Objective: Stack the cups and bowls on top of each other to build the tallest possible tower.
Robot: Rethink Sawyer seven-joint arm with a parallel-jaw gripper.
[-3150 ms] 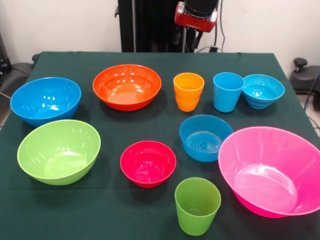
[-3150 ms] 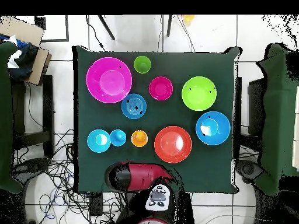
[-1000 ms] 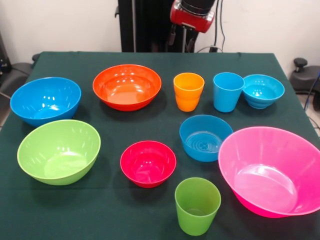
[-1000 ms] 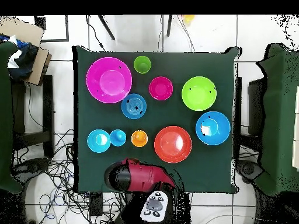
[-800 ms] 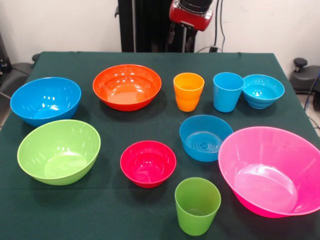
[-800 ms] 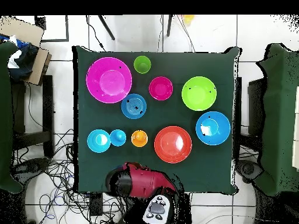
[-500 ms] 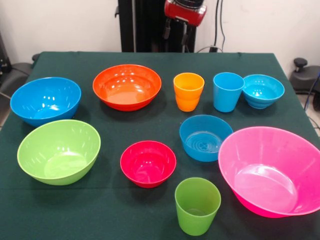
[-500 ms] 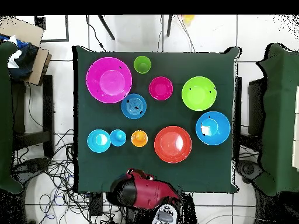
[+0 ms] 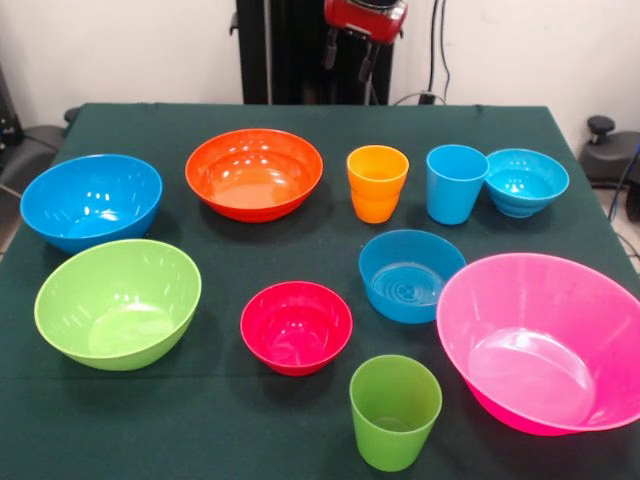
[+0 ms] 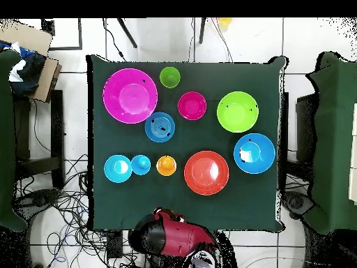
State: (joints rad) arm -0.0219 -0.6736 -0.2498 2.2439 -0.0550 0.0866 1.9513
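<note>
Only unmarked cups (image 9: 377,182) and bowls (image 9: 254,172) on green table (image 9: 300,115).

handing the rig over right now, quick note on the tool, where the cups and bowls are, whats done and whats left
Tool: up at the table's far edge, holding nothing; open.
Far row in the front view: large blue bowl, orange bowl, orange cup, light blue cup, turquoise bowl.
Nearer: lime green bowl, red bowl, medium blue bowl, pink bowl, green cup.
Done: nothing stacked.
Left: the whole tower.
</note>
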